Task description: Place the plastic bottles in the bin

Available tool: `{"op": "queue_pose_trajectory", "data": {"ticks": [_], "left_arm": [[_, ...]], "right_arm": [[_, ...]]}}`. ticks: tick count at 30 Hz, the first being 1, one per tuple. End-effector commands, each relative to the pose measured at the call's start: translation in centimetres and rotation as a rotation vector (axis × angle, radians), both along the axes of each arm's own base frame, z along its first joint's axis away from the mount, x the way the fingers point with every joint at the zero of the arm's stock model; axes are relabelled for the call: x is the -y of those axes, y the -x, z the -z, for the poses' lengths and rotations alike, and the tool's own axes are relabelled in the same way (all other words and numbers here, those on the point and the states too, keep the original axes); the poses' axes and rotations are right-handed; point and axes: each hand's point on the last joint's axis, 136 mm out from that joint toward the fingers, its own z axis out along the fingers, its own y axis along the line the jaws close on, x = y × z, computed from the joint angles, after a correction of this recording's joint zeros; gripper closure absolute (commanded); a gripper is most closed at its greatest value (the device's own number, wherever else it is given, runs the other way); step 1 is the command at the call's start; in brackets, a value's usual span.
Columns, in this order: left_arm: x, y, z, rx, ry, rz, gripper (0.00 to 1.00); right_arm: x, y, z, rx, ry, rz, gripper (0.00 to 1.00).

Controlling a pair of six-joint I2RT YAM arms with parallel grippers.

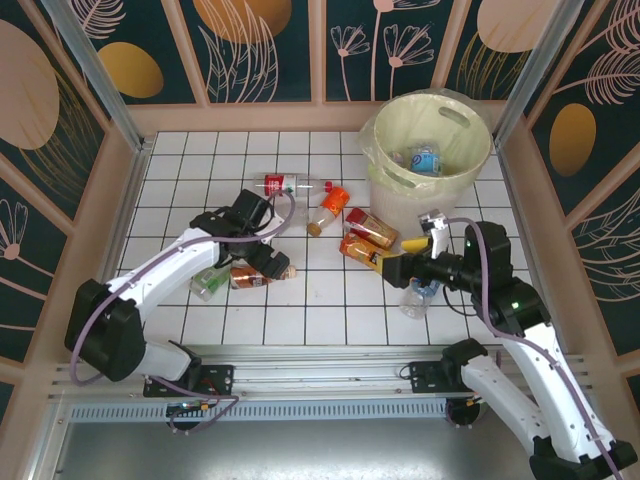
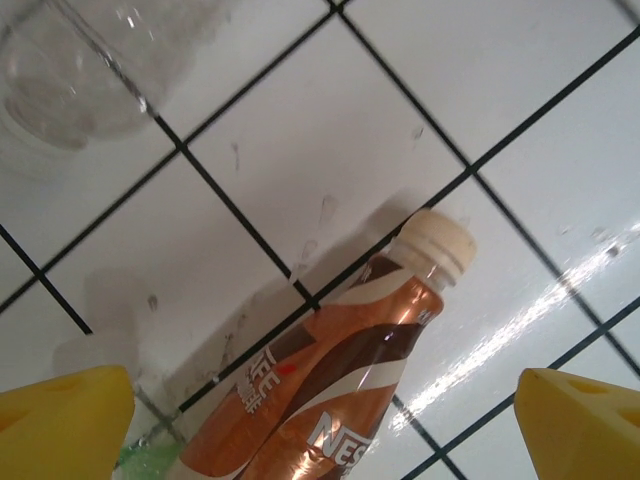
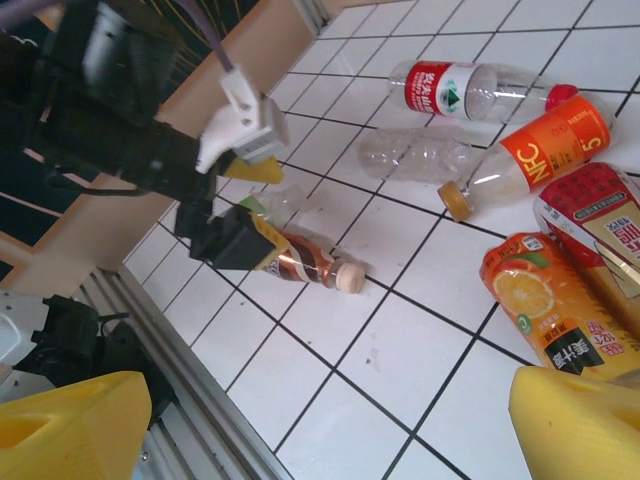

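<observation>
Several plastic bottles lie on the white tiled floor. A brown Nestle bottle (image 2: 340, 390) (image 1: 255, 276) with a cream cap lies between the yellow fingertips (image 2: 60, 420) of my left gripper (image 2: 320, 430) (image 1: 252, 262) (image 3: 245, 205), which is open and straddles it just above. My right gripper (image 1: 402, 257) (image 3: 330, 430) is open and empty, hovering above bare tile next to the orange juice bottle (image 3: 545, 310) (image 1: 362, 250). The pale-yellow bin (image 1: 470, 165) stands at the back right with a bottle (image 1: 425, 158) inside it.
Other bottles: a clear one with a red label (image 1: 285, 184) (image 3: 460, 88), an orange NFC one (image 1: 330, 205) (image 3: 530, 155), a red-labelled one (image 1: 372, 228) (image 3: 600, 220), a plain clear one (image 3: 415, 155) (image 2: 80, 70), a green-tinted one (image 1: 208, 284), and a clear one (image 1: 418, 298) under the right arm. Wooden walls enclose the floor.
</observation>
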Motion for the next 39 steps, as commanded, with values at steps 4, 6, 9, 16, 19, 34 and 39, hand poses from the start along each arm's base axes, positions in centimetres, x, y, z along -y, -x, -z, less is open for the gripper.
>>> {"op": "queue_pose_trajectory", "data": {"ticks": [4, 6, 9, 16, 19, 34, 39], "left_arm": [[-1.3, 0.8, 2.6, -0.076, -0.155, 0.002, 0.07], [-1.2, 1.1, 3.4, -0.097, -0.181, 0.009, 0.08], [-1.2, 1.6, 4.7, -0.129, -0.223, 0.016, 0.1], [-0.6, 2.3, 6.5, -0.188, -0.249, 0.007, 0.16], [-0.5, 2.5, 7.2, -0.214, -0.254, -0.012, 0.21], [2.1, 2.8, 9.7, -0.28, -0.229, -0.052, 0.35], [3.7, 1.9, 9.2, -0.25, -0.151, -0.075, 0.48]], "right_arm": [[-0.2, 1.0, -0.4, 0.023, -0.02, -0.033, 0.07], [-0.2, 0.9, -0.3, 0.021, -0.019, -0.03, 0.07], [-0.2, 1.0, -0.5, 0.027, -0.021, -0.031, 0.07], [0.0, 1.1, -0.6, 0.034, -0.024, -0.025, 0.07], [0.0, 1.1, -0.6, 0.035, -0.023, -0.024, 0.07], [0.2, 1.1, -0.6, 0.038, -0.028, -0.012, 0.07], [0.4, 1.0, -0.7, 0.043, -0.025, 0.009, 0.08]]}}
